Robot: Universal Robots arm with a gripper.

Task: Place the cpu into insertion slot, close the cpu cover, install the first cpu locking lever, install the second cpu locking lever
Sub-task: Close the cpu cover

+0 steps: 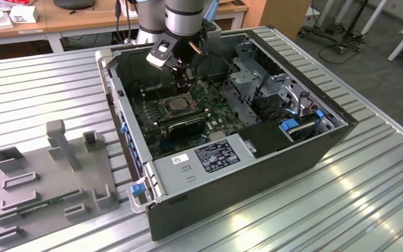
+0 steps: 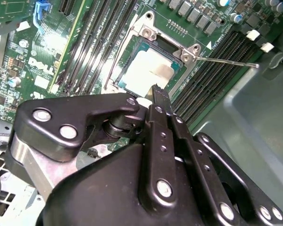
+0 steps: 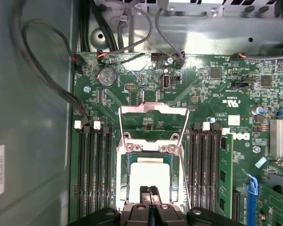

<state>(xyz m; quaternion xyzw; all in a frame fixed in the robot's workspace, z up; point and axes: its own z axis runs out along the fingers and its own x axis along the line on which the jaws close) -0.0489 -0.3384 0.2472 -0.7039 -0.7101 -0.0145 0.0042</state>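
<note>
While the gripper (image 3: 149, 192) hangs inside the open case (image 1: 278, 157), its 2 fingers pressed together with nothing between them, you see the cpu (image 3: 150, 175) lying flat in the slot (image 3: 127, 179) at mid-board. The fingertips sit just over the chip's near edge; whether they touch it, you cannot tell.

On the side of the slot away from the gripper, the cover (image 3: 153, 110) lies thrown back, not yet closed. Bare green board (image 3: 203, 94) shows through its window. 1 lever (image 2: 226, 60) sticks out free across the memory slots beside the socket, unlatched.

You can judge the cpu light, thin and stiff, with a smooth metal top that would slip under a careless pinch. It likely wants holding by 2 opposite edges, and it looks fragile to any push that skews it on the contacts beneath. The cover looks like thin sheet metal, probably springy, and its far crossbar seems the natural place to press.

Standing near the middle of the slatted table (image 1: 369, 199), the case holds the board, metal drive cages and loose cabling, and the slot holds the cpu squarely. Toward the table's corner at the exterior view's left, a grey tray (image 1: 54, 178) carries upright holders, 1 with a green stick (image 1: 44, 203) lying in it.
</note>
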